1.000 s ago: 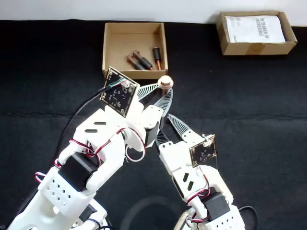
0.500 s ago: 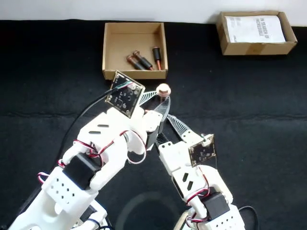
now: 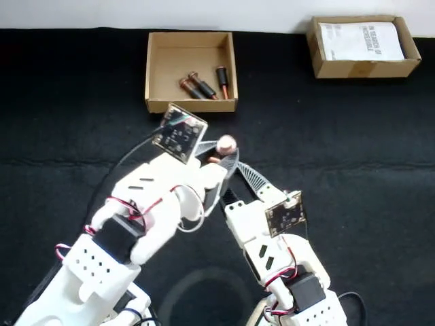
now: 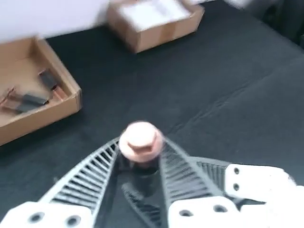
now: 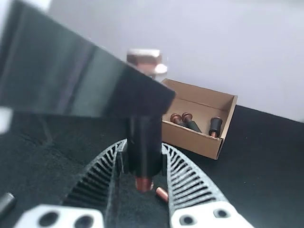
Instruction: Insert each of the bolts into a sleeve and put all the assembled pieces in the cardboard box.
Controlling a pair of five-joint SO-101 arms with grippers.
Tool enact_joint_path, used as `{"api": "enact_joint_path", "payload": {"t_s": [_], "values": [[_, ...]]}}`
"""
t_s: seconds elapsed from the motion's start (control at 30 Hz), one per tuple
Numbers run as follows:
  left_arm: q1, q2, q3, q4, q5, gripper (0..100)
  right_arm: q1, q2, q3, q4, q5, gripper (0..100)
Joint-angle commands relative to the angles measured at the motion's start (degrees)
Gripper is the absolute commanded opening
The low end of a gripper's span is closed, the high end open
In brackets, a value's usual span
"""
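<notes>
A: Bolt (image 4: pixel 141 139), where is it?
B: Between both grippers, in front of the cardboard box (image 3: pixel 191 105), and farther from it than a second ago. The left gripper (image 4: pixel 140 152) has drawn it back and down.
A: Jaws?
B: Left is opening just under the head. The right gripper (image 5: pixel 144 147) clamps the black sleeve (image 5: pixel 145 161), with a copper tip showing beneath it.
</notes>
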Motion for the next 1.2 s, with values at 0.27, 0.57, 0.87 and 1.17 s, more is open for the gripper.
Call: {"api": "enact_joint_path", "payload": {"t_s": [0.27, 0.57, 0.87, 1.17], "values": [[-2.0, -0.1, -19.7, 36.0, -7.6, 15, 0.2, -0.4, 8.2, -0.2, 1.7, 0.6], [-4.7, -0.1, -37.0, 53.4, -7.7, 2, 5.8, -0.4, 4.2, -0.3, 1.6, 0.6], [-23.7, -0.1, -28.4, 52.0, -7.5, 2, 8.5, -0.1, -6.6, -0.7, 5.8, 0.6], [-38.9, -0.1, 2.5, 28.4, -7.5, 2, 8.7, 15.3, -14.9, -13.8, 15.3, 0.6]]}}
